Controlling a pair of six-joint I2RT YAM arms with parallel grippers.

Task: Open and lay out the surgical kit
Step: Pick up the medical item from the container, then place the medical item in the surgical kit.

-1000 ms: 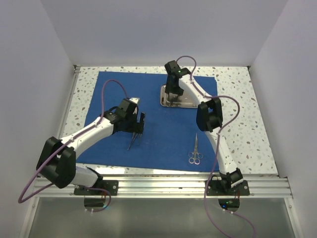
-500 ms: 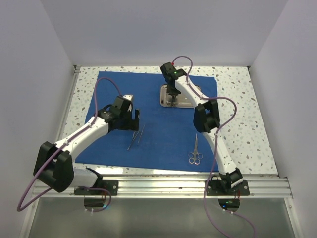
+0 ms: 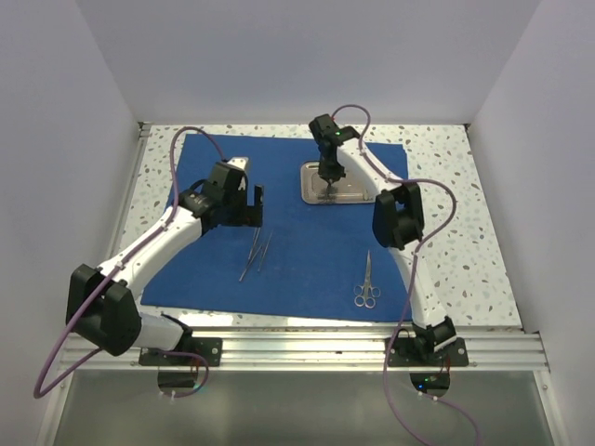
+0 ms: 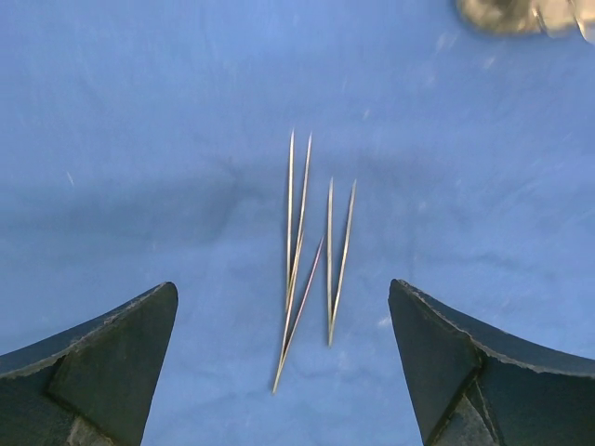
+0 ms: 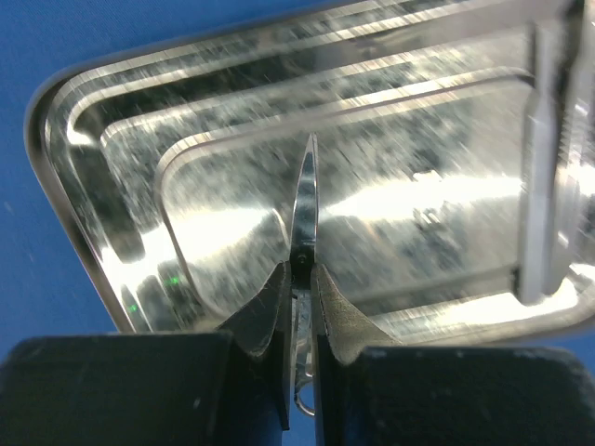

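Note:
The royal-blue cloth lies spread flat on the table. Three slim tweezers lie close together on it, and the left wrist view shows them on the cloth between the fingers. My left gripper hangs open above and just beyond them, holding nothing. The shiny steel tray sits at the cloth's far side. Over the tray, my right gripper is shut on a slim pointed ring-handled instrument, pinched at its pivot between the fingers. Ring-handled forceps lie on the cloth's near right.
The tray's rim fills the right wrist view, with a flat steel strip at its right side. Speckled tabletop borders the cloth on the right. White walls close in left, right and behind. A metal rail runs along the near edge.
My left gripper left the tweezers on the cloth and drew back toward the far left, opening a little wider. My right gripper closed on the instrument in the tray.

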